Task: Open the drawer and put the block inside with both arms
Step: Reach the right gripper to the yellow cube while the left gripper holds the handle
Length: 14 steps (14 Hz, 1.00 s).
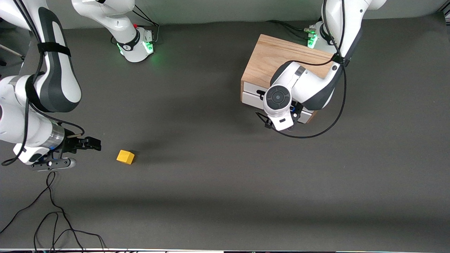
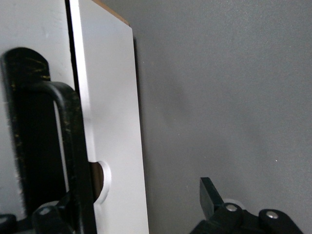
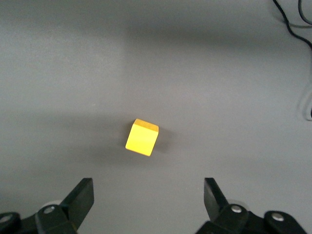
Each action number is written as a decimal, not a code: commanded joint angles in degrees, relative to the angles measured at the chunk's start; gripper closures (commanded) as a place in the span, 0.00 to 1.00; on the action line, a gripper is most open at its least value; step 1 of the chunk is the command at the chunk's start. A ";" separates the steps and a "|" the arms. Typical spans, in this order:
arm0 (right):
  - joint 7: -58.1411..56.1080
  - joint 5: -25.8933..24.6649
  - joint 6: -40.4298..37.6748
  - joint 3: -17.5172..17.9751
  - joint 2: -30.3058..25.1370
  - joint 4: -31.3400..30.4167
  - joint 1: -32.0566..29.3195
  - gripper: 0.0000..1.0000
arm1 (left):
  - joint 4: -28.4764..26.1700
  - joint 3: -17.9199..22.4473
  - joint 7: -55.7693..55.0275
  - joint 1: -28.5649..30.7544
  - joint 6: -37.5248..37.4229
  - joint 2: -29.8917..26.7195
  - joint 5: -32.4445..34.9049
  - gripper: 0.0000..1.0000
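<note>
The light-wood cabinet (image 1: 281, 58) stands near the left arm's base. Its drawer (image 1: 251, 99) has a white front and a black bar handle (image 1: 261, 93), and it looks shut. My left gripper (image 1: 286, 121) is open right at the drawer front. In the left wrist view the handle (image 2: 73, 146) runs beside one finger, in front of the white panel (image 2: 109, 112), and the left gripper (image 2: 146, 197) holds nothing. The yellow block (image 1: 125, 156) lies on the table toward the right arm's end. My right gripper (image 1: 92, 144) is open and empty, still high above the block (image 3: 142, 137), with its fingers (image 3: 80, 195) apart.
Loose black cables (image 1: 52, 211) lie on the grey table nearer the front camera than the right gripper, and one cable (image 3: 297, 24) shows in the right wrist view. The left arm's cable (image 1: 316, 133) loops down in front of the cabinet. The right arm's base (image 1: 137, 45) stands at the table's back edge.
</note>
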 commanded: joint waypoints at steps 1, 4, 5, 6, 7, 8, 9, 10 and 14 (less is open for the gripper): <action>-0.41 1.42 4.71 -0.33 2.04 -1.20 0.83 0.00 | 0.27 0.16 -0.03 -0.43 0.31 -0.17 0.86 0.00; -0.06 2.82 8.49 -0.24 4.93 -1.21 0.92 0.00 | 1.58 0.34 0.14 -0.26 0.57 -0.17 1.55 0.00; -0.06 4.31 9.21 -0.24 5.72 -1.21 1.01 0.00 | 2.45 0.34 0.14 -0.17 1.19 0.52 2.08 0.00; -0.06 5.97 9.39 -0.24 6.69 -1.12 0.92 0.00 | 3.33 0.42 0.23 -0.17 1.80 1.23 2.09 0.00; -0.06 7.47 10.61 -0.24 7.66 -1.21 0.92 0.00 | 4.39 0.42 0.23 -0.17 1.98 2.02 2.17 0.00; -0.15 7.57 11.75 -0.33 8.54 -1.30 0.92 0.00 | 5.27 0.42 0.32 -0.17 1.98 2.63 2.17 0.00; -0.15 7.66 11.94 -0.33 9.42 -1.47 0.92 0.00 | 5.89 0.42 0.32 -0.17 1.98 2.99 2.26 0.00; -0.15 7.66 12.03 -0.33 9.77 -1.73 0.83 0.00 | 6.50 0.42 0.23 -0.17 2.07 3.34 2.96 0.00; -0.06 7.66 17.19 -0.42 9.78 -6.82 0.83 0.00 | 9.83 0.42 0.32 -0.17 2.16 5.62 3.75 0.00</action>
